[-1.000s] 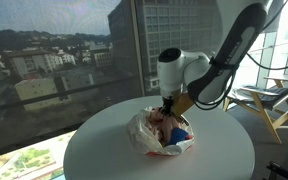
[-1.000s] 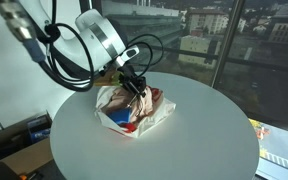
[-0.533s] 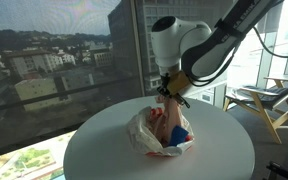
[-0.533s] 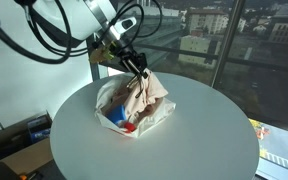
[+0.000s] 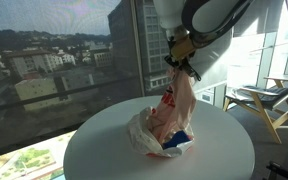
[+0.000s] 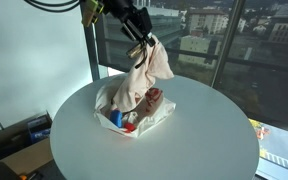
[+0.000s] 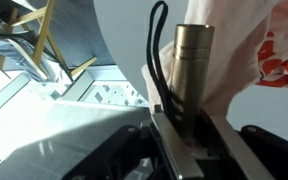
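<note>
White round table [image 5: 99, 150] by window [image 5: 54, 60]; fingers [image 6: 142, 35] clenched on beige cloth [image 6: 144, 75] hanging over plastic bag [image 6: 114, 112].

Cloth [image 6: 144, 80] from tool [image 6: 144, 38] down into bag [image 6: 108, 100] on table [image 6: 199, 140]

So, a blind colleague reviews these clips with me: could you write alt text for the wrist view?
A pale cloth with red print bunches at the upper right, against a metal cylinder and a looping black cable in the centre. Behind them curves the edge of a white round table, with wooden chair legs at upper left.
</note>
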